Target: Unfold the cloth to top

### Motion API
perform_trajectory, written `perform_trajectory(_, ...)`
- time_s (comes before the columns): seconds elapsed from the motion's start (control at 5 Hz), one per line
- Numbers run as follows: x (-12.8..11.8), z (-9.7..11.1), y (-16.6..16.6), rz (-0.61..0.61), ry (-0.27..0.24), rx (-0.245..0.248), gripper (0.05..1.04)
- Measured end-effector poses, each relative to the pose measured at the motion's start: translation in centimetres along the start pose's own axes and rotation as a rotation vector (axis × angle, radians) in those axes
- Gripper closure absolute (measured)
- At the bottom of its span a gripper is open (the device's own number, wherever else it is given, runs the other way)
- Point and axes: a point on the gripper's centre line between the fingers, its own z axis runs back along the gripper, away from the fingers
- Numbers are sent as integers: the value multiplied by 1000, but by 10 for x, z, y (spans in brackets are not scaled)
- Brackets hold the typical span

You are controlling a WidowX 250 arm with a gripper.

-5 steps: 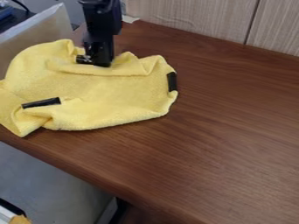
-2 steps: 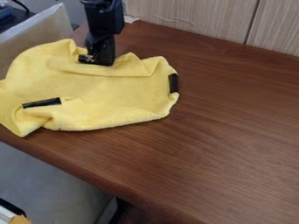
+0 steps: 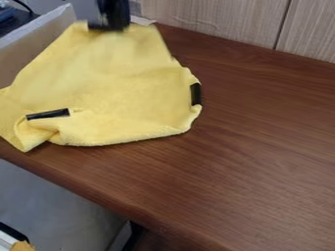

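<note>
Gripper (image 3: 110,25) is seen at top, left of center, pointed down at the far edge of the cloth (image 3: 108,90). Cloth edge is pinched by it; fingers are blurred, but the fabric is drawn up to the tips. Cloth is yellow, placed on the left part of the table (image 3: 262,147), far part pulled up toward the gripper, near part laid on the wood. Far end is narrowed near the gripper, and the cloth is widened toward the camera. Right side is slightly crumpled below the raised part. Near left corner is folded and bunched, with its tip pointed at the near table edge. Two black strips are seen on the cloth: left strip (image 3: 48,114) is set at a slight tilt by the bunched corner, right strip (image 3: 196,94) is set nearly upright along the right edge.

Table is brown, wood-grained, with a rounded near edge. It is backed by a pale wood-grain wall (image 3: 216,19), split by a dark seam. A pale scrap (image 3: 141,20) is seen by the wall, just right of the gripper. A beige panel (image 3: 33,49) with a whitish rim is stood at upper left, beside the cloth. Dark gear (image 3: 14,22) and a black cable (image 3: 23,6) are seen past it. A gray surface (image 3: 52,196) is seen below the table edge.
</note>
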Motion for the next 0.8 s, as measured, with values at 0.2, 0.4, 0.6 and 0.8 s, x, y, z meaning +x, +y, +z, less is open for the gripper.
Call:
perform_trajectory(0.2,7,5,23,24,-30,4,1030)
perform_trajectory(0.4,12,-5,44,42,-31,-4,1030)
perform_trajectory(0.6,6,-30,52,73,-4,-39,1030)
perform_trajectory(0.8,-2,-52,53,90,32,-56,1030)
